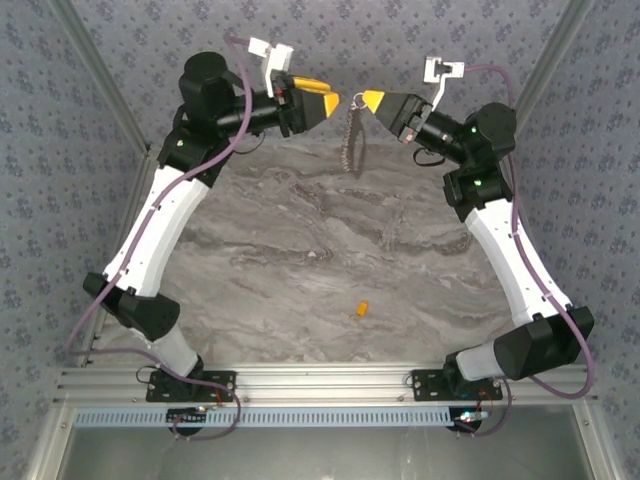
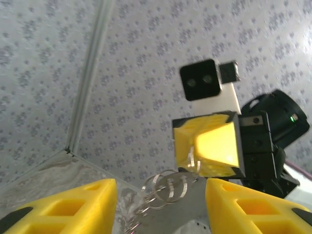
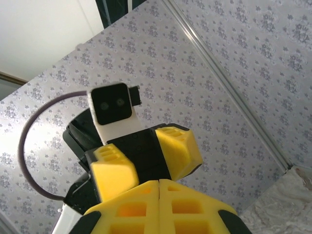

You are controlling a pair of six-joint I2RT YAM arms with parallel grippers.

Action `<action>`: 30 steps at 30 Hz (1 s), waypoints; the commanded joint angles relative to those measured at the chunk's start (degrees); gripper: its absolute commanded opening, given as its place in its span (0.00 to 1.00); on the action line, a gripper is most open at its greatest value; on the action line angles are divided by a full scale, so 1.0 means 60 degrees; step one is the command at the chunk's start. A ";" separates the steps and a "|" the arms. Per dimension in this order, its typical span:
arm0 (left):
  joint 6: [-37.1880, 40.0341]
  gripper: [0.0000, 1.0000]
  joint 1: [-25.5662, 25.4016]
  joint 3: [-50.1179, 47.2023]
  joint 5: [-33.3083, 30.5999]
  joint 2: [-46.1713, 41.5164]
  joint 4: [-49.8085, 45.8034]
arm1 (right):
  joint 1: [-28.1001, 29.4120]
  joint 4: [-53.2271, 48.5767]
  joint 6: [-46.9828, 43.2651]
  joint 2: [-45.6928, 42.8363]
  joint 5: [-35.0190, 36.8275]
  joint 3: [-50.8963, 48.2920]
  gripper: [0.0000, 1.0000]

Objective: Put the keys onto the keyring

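Spread left hand faces right hand pinching the dangling keyring.

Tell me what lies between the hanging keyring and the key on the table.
Only bare marble tabletop. In the top view the keyring dangles at the far side and the key lies toward the near edge.
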 commanded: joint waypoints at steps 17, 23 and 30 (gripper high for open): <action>-0.3040 0.29 -0.0461 -0.1058 0.0275 -0.0145 0.4188 | 0.0163 0.1705 0.0721 -0.0134 0.1078 -0.0156 0.00; -0.3086 0.29 -0.0588 -0.1007 0.0311 -0.0021 0.4218 | 0.0293 0.1874 0.0818 -0.0023 0.1120 -0.0133 0.00; -0.3120 0.25 -0.0681 -0.0996 0.0374 0.0096 0.4232 | 0.0418 0.1897 0.0842 0.0075 0.1159 -0.0112 0.00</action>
